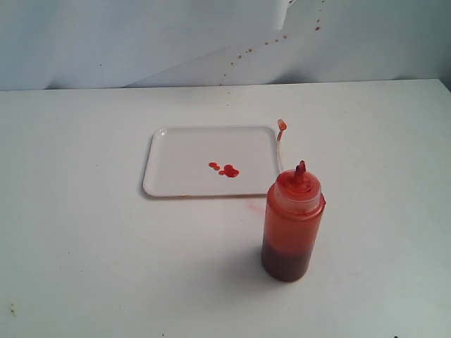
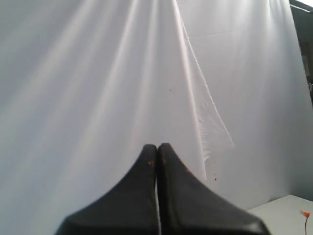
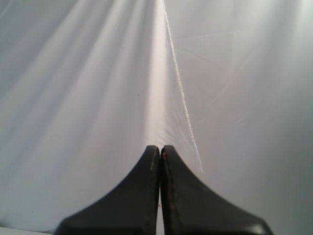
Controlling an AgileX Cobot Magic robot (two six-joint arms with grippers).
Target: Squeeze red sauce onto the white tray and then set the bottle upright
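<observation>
Bright, even, diffuse light fills the exterior view of a white table [image 1: 84, 246]. The squeeze bottle [image 1: 292, 225] casts a soft, faint shadow to its left, so light comes from its right. Behind the bottle, the white tray [image 1: 169, 151] shows a thin grey shadow along its near rim. The picture is slightly soft and grainy, with bluish whites. In the wrist views, the backdrop cloth [image 2: 98, 88] shows gentle bands of light and shade, and the left gripper [image 2: 157, 147] and right gripper [image 3: 160, 148] are blurred, near-black silhouettes.
</observation>
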